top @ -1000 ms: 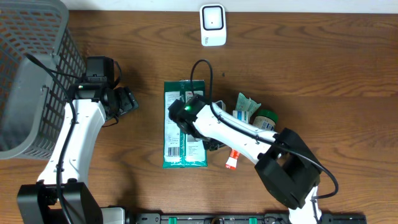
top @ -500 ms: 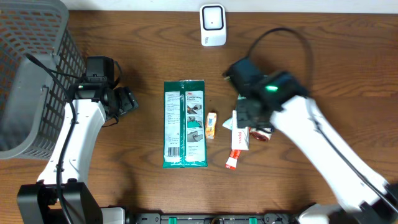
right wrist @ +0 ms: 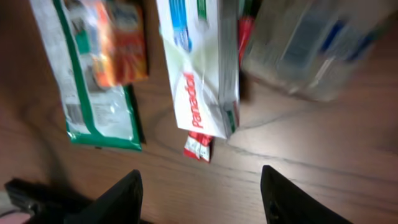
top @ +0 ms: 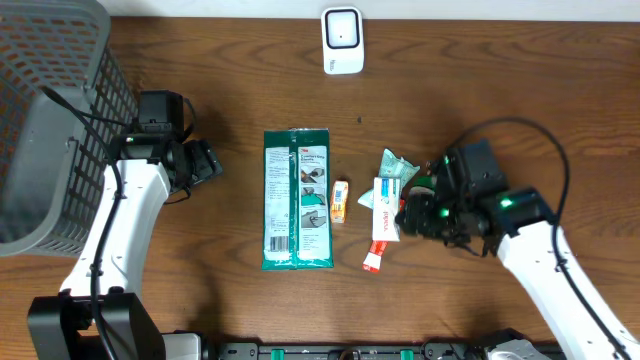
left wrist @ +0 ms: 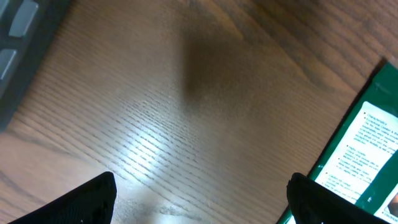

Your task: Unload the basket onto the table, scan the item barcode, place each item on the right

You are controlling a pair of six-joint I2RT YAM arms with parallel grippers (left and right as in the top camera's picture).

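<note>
The white barcode scanner stands at the table's far edge. Below it lie a green flat pack, a small orange box and a white Panadol box on a red-and-white packet. My right gripper hovers just right of the Panadol box, open, nothing between its fingers. My left gripper hangs open over bare wood left of the green pack. No barcode is readable.
A grey plastic basket fills the far left. A green-white packet and a blurred clear plastic item lie by the Panadol box, under my right arm.
My right arm has swung from over the green pack to the right side of the table, leaving the orange box in view beside the pack. The left arm has not moved.
</note>
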